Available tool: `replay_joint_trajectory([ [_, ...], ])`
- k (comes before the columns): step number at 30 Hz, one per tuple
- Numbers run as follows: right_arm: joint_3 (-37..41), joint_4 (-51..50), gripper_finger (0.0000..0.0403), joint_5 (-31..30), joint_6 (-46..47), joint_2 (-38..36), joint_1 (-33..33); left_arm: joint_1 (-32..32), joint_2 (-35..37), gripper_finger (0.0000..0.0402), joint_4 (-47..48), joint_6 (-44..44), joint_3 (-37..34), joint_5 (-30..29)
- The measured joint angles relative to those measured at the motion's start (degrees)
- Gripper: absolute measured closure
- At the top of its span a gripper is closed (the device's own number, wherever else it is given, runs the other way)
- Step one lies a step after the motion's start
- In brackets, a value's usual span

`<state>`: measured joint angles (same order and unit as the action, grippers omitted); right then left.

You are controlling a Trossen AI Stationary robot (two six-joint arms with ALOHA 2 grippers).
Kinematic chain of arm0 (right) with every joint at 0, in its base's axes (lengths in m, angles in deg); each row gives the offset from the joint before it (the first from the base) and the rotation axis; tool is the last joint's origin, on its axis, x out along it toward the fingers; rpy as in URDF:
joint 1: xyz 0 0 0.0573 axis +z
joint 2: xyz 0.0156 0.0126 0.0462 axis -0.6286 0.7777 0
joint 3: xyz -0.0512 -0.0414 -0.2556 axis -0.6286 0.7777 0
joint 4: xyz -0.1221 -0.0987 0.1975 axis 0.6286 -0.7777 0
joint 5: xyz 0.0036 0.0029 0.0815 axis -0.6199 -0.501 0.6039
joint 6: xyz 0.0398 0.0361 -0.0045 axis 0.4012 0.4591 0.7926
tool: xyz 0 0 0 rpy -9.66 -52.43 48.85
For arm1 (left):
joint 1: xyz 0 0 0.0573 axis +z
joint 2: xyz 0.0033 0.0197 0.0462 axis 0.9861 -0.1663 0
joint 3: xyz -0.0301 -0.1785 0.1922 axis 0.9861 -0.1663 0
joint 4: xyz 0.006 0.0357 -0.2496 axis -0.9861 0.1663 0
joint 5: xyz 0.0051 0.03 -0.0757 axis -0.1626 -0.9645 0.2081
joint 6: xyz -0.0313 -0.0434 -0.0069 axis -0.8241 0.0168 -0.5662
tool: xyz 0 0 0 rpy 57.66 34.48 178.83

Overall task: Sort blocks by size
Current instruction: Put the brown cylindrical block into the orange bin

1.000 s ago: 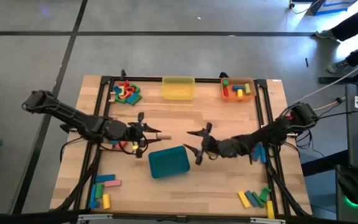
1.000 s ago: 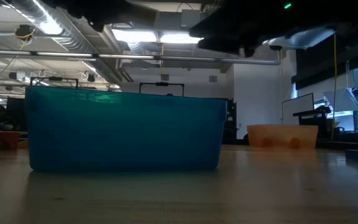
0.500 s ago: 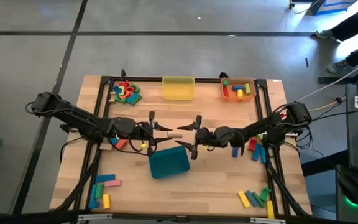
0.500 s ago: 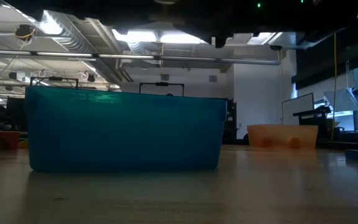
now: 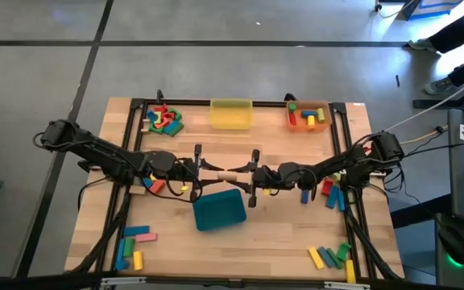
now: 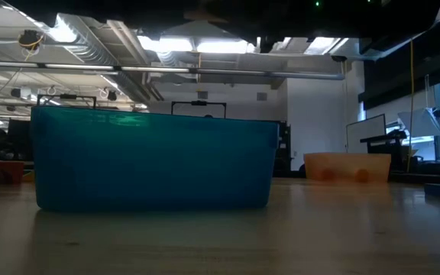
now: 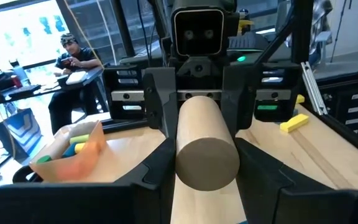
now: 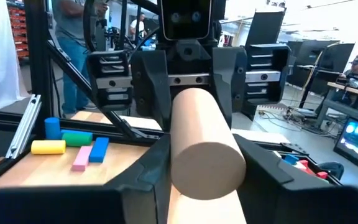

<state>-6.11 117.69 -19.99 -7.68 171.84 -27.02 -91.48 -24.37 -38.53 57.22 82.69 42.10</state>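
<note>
At the centre of the worktop, the left gripper and the right gripper meet nose to nose, and both pinch the same plain wooden cylinder, 1 at each end. The cylinder lies level in the air, just above the 12 o'clock edge of the teal tray. In the left wrist view the cylinder fills the middle, with the own dark fingers pressed on its 2 sides and the other gripper closed on its far end. The right wrist view shows the same, with the cylinder between the fingers.

The other blocks lie in groups around the worktop. A red, green and blue heap sits at 11 o'clock. The yellow tray stands at 12 o'clock, and the orange tray at 1 o'clock holds a few short pieces. Some red and blue pieces lie at 3 o'clock under the right arm. Long bars lie at 5 o'clock, and more long bars at 7 o'clock. A red piece lies at 9 o'clock beside the left arm.

In the low view the teal tray stands wide on the worktop, and the orange tray is far behind it.
</note>
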Motion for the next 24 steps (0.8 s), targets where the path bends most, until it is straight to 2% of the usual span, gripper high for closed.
replay_joint_trajectory([
  [3, 0.0, 0.0, 0.0268, 0.0, 0.0, 0.0, 0.0, 0.1, 0.0, 0.0264, -0.4, -0.7, 0.0, -0.1],
  [7, 0.0, -0.4, 0.0265, -0.9, 0.1, 0.0, 0.0, 1.0, 0.1, 0.0211, -0.3, -1.2, 0.0, -0.9],
  [11, 0.0, -2.1, 0.0264, -4.6, -0.3, -1.0, 0.0, 1.0, 3.3, 0.0175, 3.9, -0.1, 0.0, -1.9],
  [15, 0.0, -8.7, 0.0263, -13.1, -1.4, -4.1, 0.0, 0.1, 10.6, 0.0166, 15.9, 0.0, 0.0, -8.4],
  [18, 0.0, -15.3, 0.0262, -21.6, -1.6, -7.6, 0.0, -0.3, 16.3, 0.0164, 27.8, -3.1, 0.0, -14.2],
  [24, 0.0, -33.3, 0.0264, -37.4, -0.1, -16.0, -3.2, -0.2, 22.2, 0.0163, 44.9, -15.4, 0.0, -15.8],
])
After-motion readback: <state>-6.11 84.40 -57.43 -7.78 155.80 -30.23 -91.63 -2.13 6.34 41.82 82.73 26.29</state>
